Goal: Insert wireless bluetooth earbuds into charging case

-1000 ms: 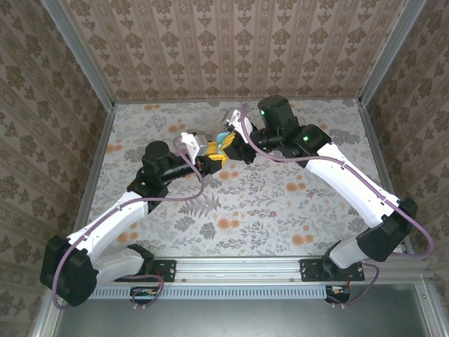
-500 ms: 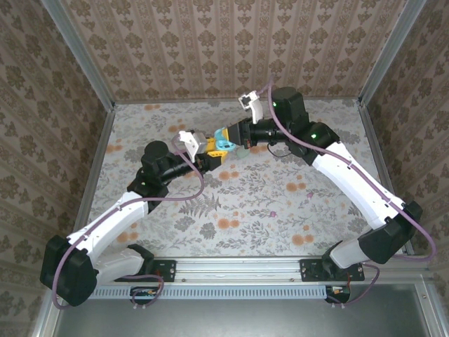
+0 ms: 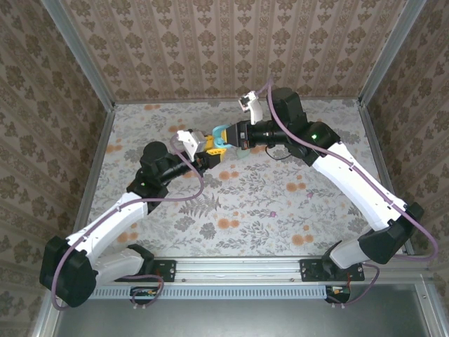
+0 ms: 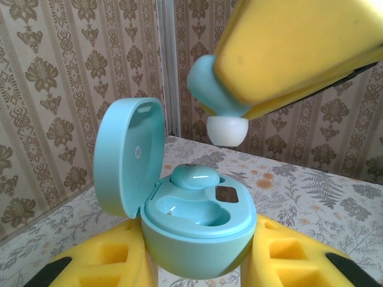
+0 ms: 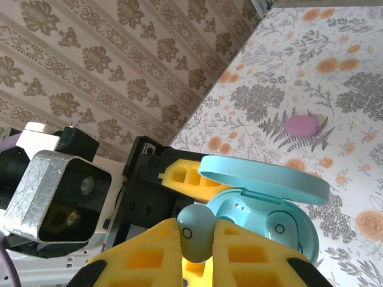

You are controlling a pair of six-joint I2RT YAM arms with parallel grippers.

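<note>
My left gripper [image 4: 200,263] is shut on the base of a teal charging case [image 4: 197,230], held upright above the table with its lid [image 4: 128,155] swung open to the left. One teal earbud [image 4: 194,176] sits in the far socket; the near socket [image 4: 191,212] is empty. My right gripper [image 5: 197,239] is shut on a second teal earbud [image 5: 197,230]. In the left wrist view that earbud's white tip [image 4: 226,128] points down, a short way above the case and apart from it. In the top view both grippers meet over the back middle of the table, at the case [image 3: 222,135].
A small purple object [image 5: 301,125] lies on the flowered tabletop beyond the case. Patterned walls and metal corner posts [image 4: 166,66] enclose the table. The left arm's wrist camera block [image 5: 60,191] is close beside my right fingers.
The right arm has turned its wrist and raised the earbud a little, above the case. The left arm with the case has barely moved.
</note>
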